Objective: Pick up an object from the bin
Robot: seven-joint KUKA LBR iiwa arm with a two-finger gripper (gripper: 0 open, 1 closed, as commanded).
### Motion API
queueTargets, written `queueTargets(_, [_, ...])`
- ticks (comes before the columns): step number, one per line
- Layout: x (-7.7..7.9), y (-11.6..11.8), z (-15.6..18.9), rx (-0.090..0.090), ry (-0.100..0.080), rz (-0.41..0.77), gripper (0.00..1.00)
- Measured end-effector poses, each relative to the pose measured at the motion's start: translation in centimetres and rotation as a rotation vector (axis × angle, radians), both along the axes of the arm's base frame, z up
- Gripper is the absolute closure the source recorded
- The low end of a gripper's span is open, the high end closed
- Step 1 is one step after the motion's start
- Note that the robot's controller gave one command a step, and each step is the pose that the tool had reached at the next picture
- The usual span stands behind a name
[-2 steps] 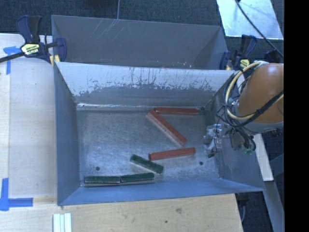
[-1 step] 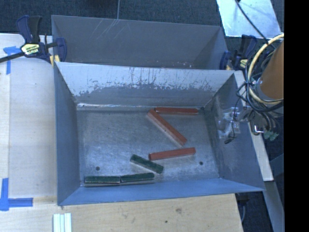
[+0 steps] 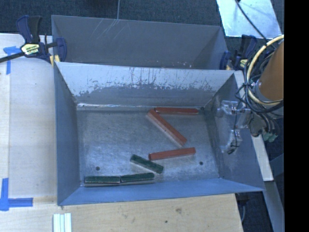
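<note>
Camera view: end effector [image 3: 232, 128] at rt wall of scuffed grey bin [image 3: 145, 83], grip unclear.

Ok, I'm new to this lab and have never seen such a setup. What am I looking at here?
One camera looks down, slightly from the side, on a grey metal bin. The robot is a single arm reaching in from the picture's right. Its end effector, the grasping part, is at the bin's right wall, and I see nothing held in it. Flat bars lie on the bin's floor: a reddish bar along the back wall, a paler bar slanting below it, a second reddish bar nearer the front, a short dark green bar beside that, and two green bars end to end along the front wall.
</note>
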State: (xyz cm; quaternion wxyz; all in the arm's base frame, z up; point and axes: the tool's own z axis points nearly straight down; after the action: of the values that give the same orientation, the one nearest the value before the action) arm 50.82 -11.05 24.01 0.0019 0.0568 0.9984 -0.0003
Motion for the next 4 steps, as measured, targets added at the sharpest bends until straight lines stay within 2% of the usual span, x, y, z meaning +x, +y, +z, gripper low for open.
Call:
queueTargets(1, [0.0,-2.3,-17.4,0.002,0.008,-0.161,0.00])
queueTargets(2, [1.8,7.4,-17.0,0.004,-0.002,-0.044,0.00])
queueTargets(3, [3.0,2.5,-16.5,-0.002,-0.001,0.281,0.00])
queueTargets(4, [0.4,-1.6,-16.1,-0.002,0.004,0.704,0.00])
